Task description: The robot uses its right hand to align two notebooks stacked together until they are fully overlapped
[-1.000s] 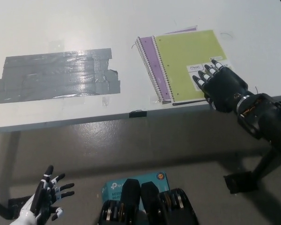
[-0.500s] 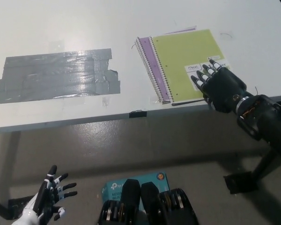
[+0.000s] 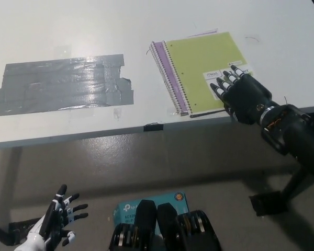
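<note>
On the green notebook's near right corner, the right hand's fingertips lie flat and spread, pressing the cover beside its white label; nothing is grasped. The right hand overhangs the table's front edge, with the black forearm trailing off toward the lower right.

The green notebook sits on top of a purple notebook, which shows only as a narrow strip along the green one's left side by the spiral binding, plus a thin sliver past its far edge. Both lie tilted, near corners close to the table's front edge. A black strip peeks out under the green notebook's near edge.

Left of the notebooks, bare white tabletop separates them from a large patch of grey tape. Beyond and right of the green notebook the tabletop is bare.

Far from the notebooks, below the table at lower left, the left hand rests with fingers splayed, empty.
</note>
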Available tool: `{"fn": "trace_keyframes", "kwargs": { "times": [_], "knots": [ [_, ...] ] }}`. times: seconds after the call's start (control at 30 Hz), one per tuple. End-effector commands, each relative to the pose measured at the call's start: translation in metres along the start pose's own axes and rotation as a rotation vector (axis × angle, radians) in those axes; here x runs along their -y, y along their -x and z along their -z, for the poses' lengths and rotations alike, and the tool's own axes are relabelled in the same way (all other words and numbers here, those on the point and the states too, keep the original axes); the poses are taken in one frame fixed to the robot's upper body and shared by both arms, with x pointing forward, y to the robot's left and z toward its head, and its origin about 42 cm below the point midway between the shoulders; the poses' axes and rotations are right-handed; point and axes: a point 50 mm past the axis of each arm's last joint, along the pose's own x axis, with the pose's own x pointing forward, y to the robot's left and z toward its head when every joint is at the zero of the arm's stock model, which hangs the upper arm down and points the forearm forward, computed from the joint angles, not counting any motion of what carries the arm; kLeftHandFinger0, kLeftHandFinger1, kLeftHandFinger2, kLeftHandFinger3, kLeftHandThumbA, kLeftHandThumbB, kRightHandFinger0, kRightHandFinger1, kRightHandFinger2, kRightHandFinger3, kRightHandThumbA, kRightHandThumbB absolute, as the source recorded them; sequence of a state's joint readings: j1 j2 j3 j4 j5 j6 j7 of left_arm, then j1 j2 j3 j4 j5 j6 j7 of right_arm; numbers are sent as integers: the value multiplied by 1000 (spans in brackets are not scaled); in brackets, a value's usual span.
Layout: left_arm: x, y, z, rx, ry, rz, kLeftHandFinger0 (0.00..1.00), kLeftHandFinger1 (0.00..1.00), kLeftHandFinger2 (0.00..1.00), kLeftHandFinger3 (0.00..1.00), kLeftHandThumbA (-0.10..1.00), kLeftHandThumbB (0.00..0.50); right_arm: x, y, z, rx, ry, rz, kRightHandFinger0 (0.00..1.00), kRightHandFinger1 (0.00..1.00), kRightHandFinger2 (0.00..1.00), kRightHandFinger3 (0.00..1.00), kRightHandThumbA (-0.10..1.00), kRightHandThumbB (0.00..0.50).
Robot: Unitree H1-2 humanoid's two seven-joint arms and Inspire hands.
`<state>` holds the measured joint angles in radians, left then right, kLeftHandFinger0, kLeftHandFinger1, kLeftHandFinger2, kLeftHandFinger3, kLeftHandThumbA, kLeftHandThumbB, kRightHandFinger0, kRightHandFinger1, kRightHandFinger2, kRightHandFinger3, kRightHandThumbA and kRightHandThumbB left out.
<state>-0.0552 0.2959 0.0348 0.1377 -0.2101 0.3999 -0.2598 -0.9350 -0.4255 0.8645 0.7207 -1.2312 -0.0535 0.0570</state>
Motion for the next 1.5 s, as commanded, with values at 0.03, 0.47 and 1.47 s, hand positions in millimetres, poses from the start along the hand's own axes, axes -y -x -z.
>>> {"fn": "trace_keyframes", "kwargs": {
  "times": [0.03, 0.47, 1.47],
  "knots": [
    [-6, 1, -17, 48, -50, 11, 844, 877, 967, 1000, 1000, 500, 24, -12, -10, 51, 28, 34, 1000, 1000, 1000, 1000, 1000, 464],
    [-4, -1, -14, 45, -58, 22, 789, 836, 947, 1000, 1000, 500, 21, -13, -13, 55, 24, 31, 1000, 1000, 1000, 1000, 1000, 468],
    [-1, 23, 29, -19, -47, 11, 740, 748, 811, 1000, 1000, 500, 42, 0, -26, 2, -185, 121, 1000, 1000, 1000, 1000, 1000, 500]
  ]
}}
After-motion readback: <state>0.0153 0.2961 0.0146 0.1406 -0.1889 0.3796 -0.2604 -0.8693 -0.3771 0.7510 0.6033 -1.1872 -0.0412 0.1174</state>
